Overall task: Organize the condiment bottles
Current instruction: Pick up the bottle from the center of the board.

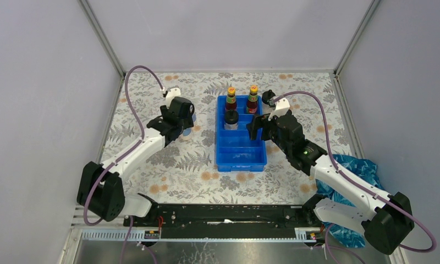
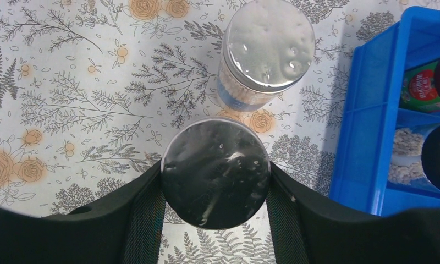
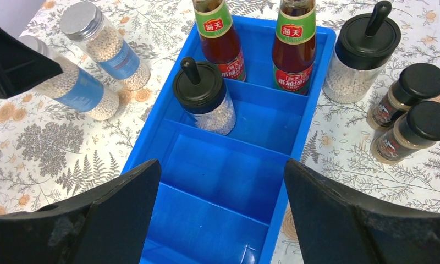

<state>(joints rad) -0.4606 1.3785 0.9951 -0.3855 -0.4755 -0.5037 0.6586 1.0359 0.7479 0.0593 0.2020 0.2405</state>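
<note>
The left gripper (image 2: 215, 170) is clamped on a silver-lidded jar (image 2: 215, 190), its fingers (image 2: 146, 209) pressing both sides. It sits just left of the tray (image 2: 366, 110), and a second jar (image 2: 270, 44) stands beyond it. The right gripper (image 3: 222, 165) hovers over the tray, fingers wide apart, holding nothing. Best play, I'd say: lift straight up, clear the blue wall, then set the jar upright in a bare compartment. The 2 red bottles (image 3: 292, 44) read 海天 on green labels.

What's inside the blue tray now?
Two red sauce bottles in the far row, one black-capped shaker in the next. Other compartments bare; both views together leave nothing covered.
</note>
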